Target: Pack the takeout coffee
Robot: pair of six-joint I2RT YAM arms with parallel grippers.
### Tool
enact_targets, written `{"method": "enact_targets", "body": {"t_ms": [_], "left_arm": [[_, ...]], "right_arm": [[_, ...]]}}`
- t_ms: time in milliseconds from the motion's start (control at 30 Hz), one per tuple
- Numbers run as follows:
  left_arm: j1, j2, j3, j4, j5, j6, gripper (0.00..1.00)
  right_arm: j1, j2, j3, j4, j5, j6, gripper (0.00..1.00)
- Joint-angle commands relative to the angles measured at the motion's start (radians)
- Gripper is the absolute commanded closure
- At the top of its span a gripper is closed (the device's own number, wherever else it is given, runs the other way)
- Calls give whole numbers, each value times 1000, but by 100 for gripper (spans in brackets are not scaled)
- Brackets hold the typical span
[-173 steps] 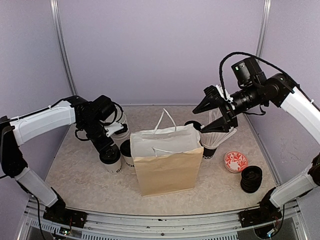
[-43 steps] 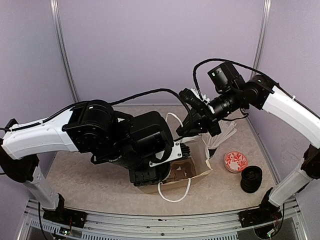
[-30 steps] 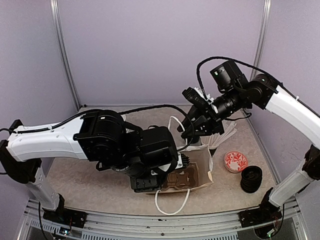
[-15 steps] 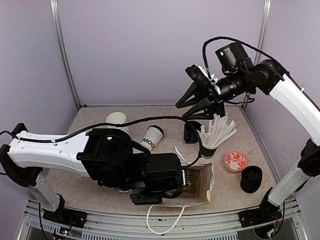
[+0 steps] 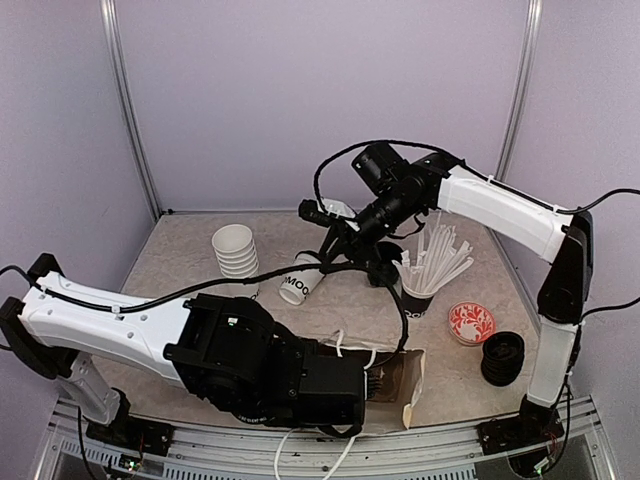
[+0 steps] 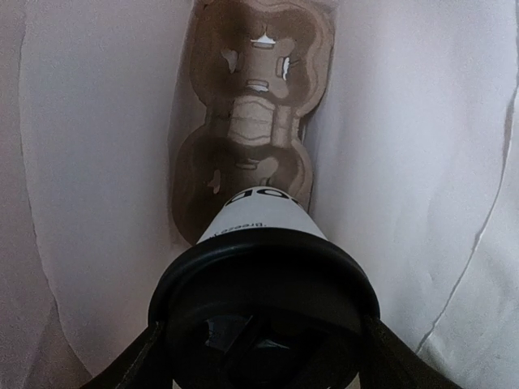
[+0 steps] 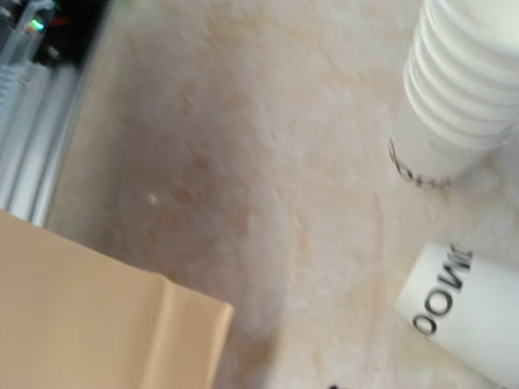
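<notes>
My left gripper is shut on a takeout coffee cup, white with a black lid. It holds the cup inside the white-lined paper bag, which is tilted at the near edge. The brown two-cup tray sits at the bag's bottom, beyond the cup. A second coffee cup with black lettering lies on its side mid-table and also shows in the right wrist view. My right gripper hovers just above and behind it, partly open and empty. Its fingers are out of its wrist view.
A stack of lidless white cups stands at the back left. A black cup of white sticks, a red patterned dish and a stack of black lids are on the right. The bag's brown corner shows.
The bag has tilted from upright and slid toward the near edge with my left arm reaching into it. My right arm has swung left and down toward the second cup.
</notes>
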Motion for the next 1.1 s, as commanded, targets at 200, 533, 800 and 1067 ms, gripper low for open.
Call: {"method": "enact_targets", "body": {"t_ms": [200,533,800,1067], "left_arm": [[-87,31,-13,-10,-87,-53,43],[-134,26,-34,17,-163,-91,42],[-136,24,-96,78,-219,-42,42],[-114,-8,-166,167,-208,26,42]], "right_arm": [[39,61,-58,32,201,48,65],[60,95,-120,59,264,63,65],[75,145,-135,80,253,56,64],[88,188,-154,86,212,57,65]]}}
